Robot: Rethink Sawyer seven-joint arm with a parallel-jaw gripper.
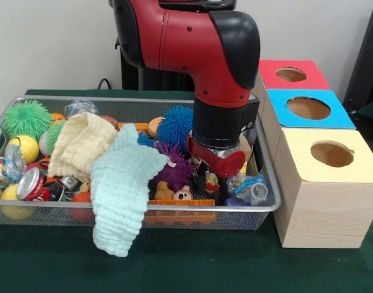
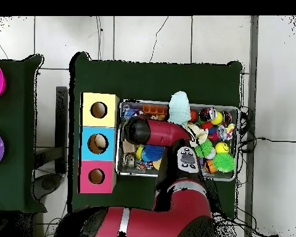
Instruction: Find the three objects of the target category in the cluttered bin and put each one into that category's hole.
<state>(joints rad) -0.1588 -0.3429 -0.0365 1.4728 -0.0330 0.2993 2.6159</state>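
Observation:
A wire mesh bin (image 1: 267, 160) holds a heap of clutter. In it are a blue spiky ball (image 1: 176, 124), a purple spiky ball (image 1: 174, 168), a green spiky ball (image 1: 27, 118), a yellow ball (image 1: 25, 148), a red soda can (image 1: 30, 183) and a crushed plastic bottle (image 1: 253, 188). My gripper (image 1: 210, 182) is down in the bin's right end, among small toys beside the purple ball. Its tips are buried in the clutter. From overhead the arm's end (image 2: 135, 130) hides it, at the bin's (image 2: 235, 110) end nearest the boxes.
A mint cloth (image 1: 121, 190) hangs over the bin's front rim, and a cream cloth (image 1: 82, 144) lies behind it. Right of the bin stand three boxes with a yellow hole (image 1: 331, 154), a blue hole (image 1: 308, 108) and a red hole (image 1: 291, 74). Something pale shows in the blue hole (image 2: 98, 143).

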